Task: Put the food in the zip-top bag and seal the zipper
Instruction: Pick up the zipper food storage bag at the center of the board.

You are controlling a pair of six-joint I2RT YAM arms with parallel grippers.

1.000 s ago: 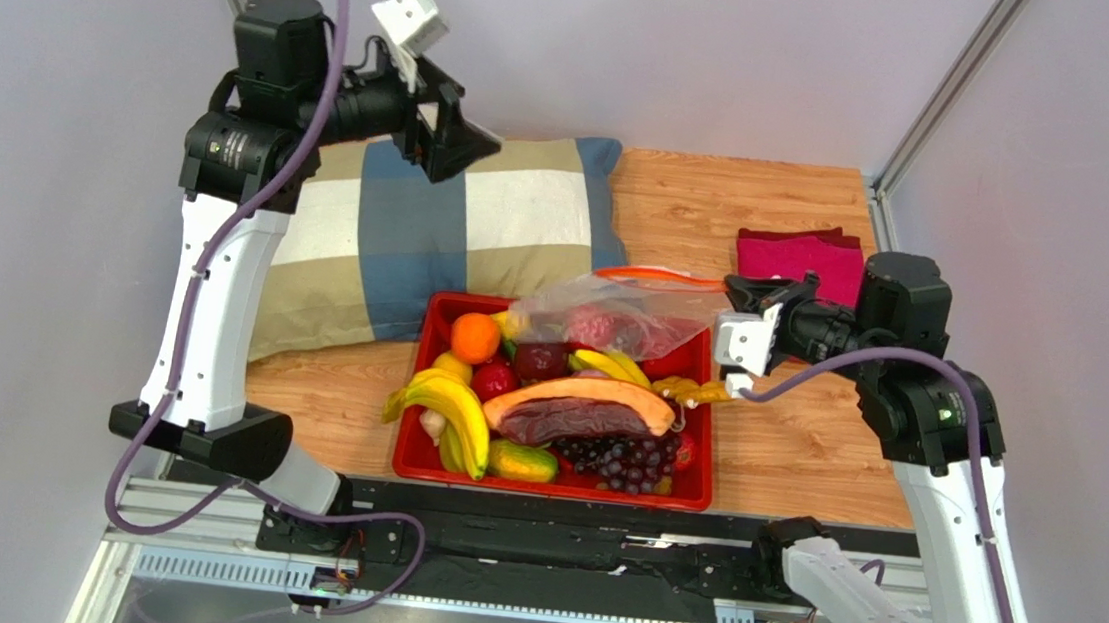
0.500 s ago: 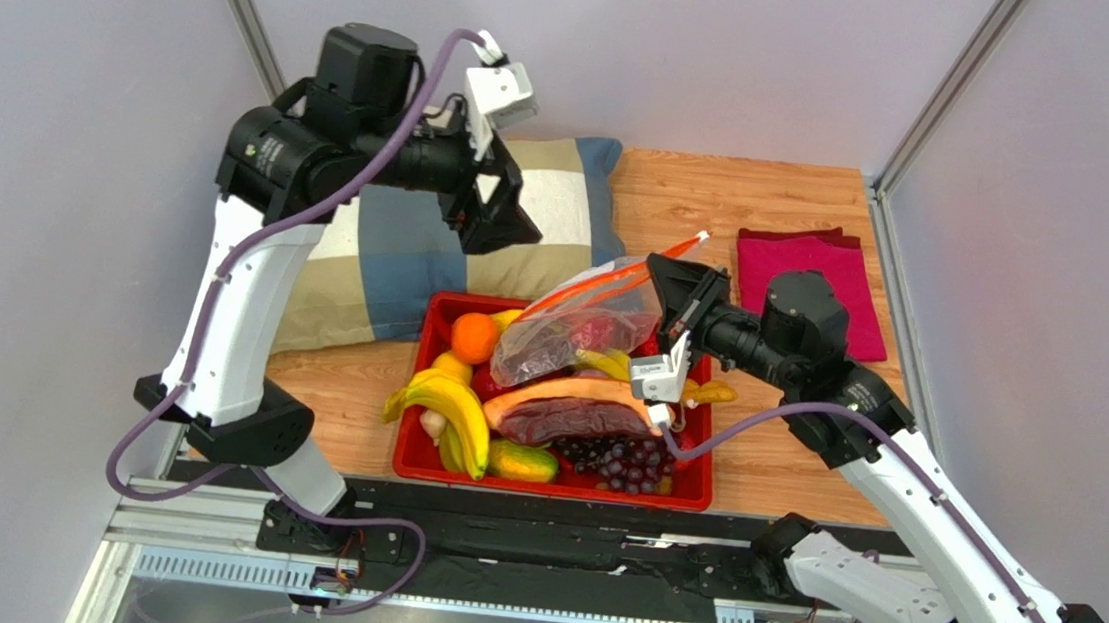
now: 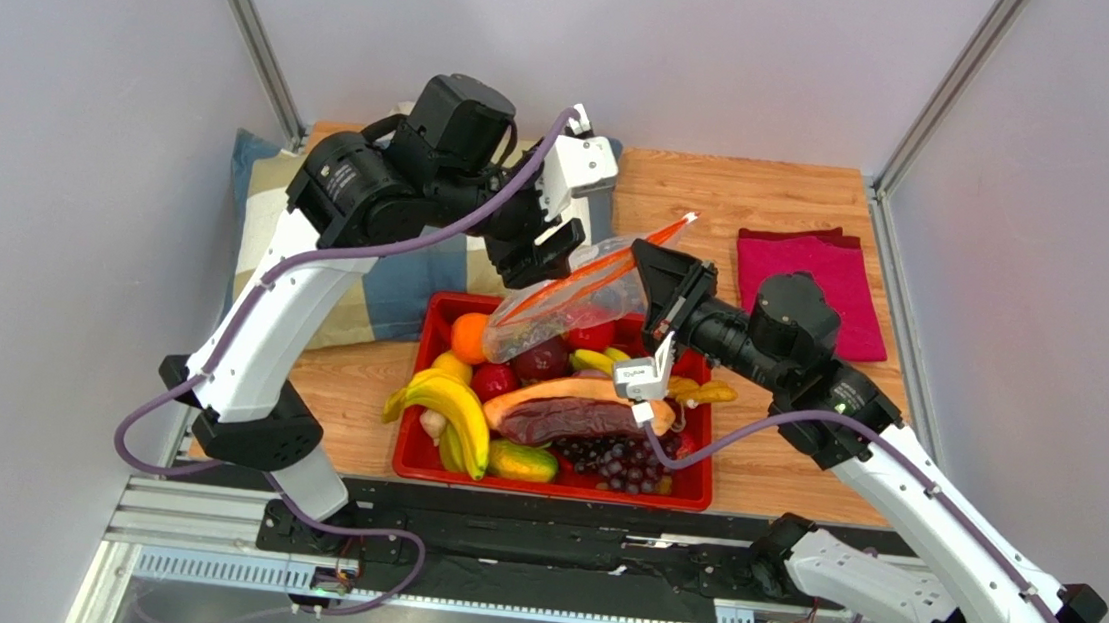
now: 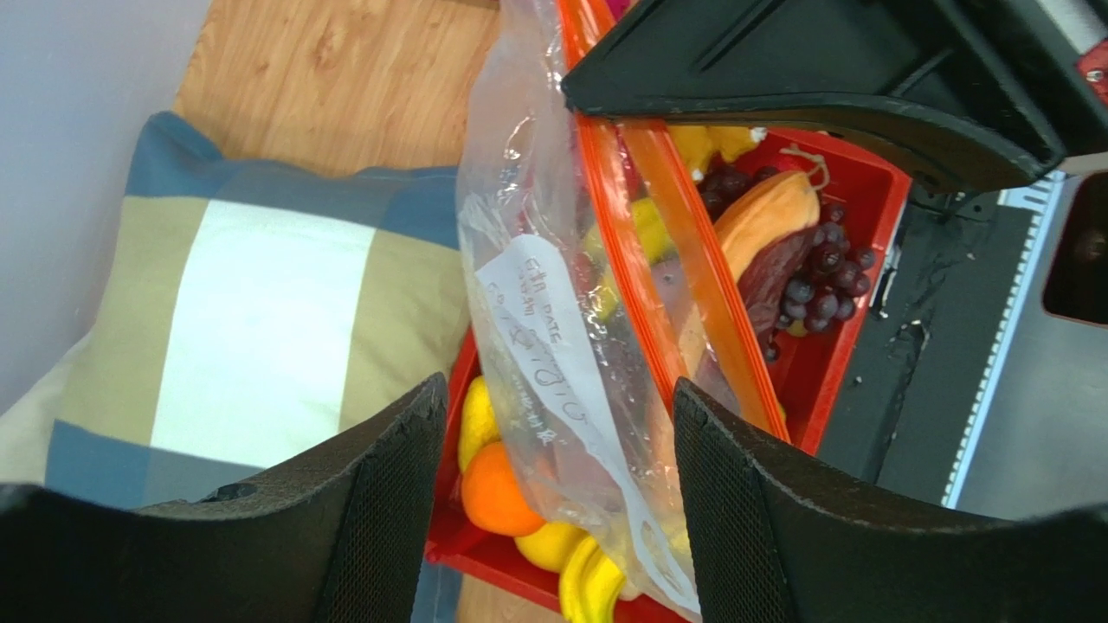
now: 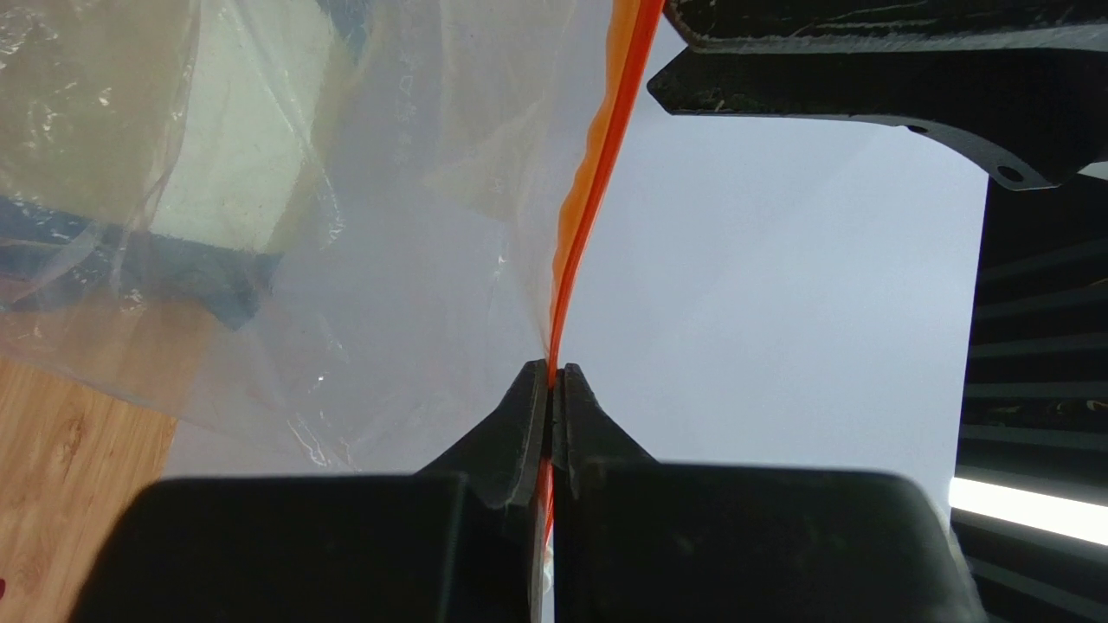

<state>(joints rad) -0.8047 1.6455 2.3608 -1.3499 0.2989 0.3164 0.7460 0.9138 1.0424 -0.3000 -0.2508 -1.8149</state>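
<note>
The clear zip-top bag (image 3: 576, 311) hangs over the red tray (image 3: 553, 485). Its orange zipper (image 3: 598, 266) slants up to the right. My right gripper (image 3: 658, 285) is shut on that zipper strip (image 5: 592, 169), pinching it between the fingertips (image 5: 553, 379). My left gripper (image 3: 559, 249) is open. In the left wrist view the bag (image 4: 546, 299) and zipper (image 4: 650, 221) hang between its fingers, with my left gripper (image 4: 559, 403) apart from the plastic. Food lies in the tray: the long orange-rimmed maroon slice (image 3: 575, 404), an orange (image 3: 471, 338), bananas (image 3: 450, 408) and grapes (image 3: 623, 461).
A checked pillow (image 3: 264, 173) lies behind and left of the tray, partly under the left arm. A folded magenta cloth (image 3: 821, 267) sits at the back right of the wooden table (image 3: 791, 438). Grey walls close in on both sides.
The left arm has swung right and down from above the pillow to the bag, its jaws narrowing slightly. The right gripper has lifted and tilted the bag so the zipper slants upward.
</note>
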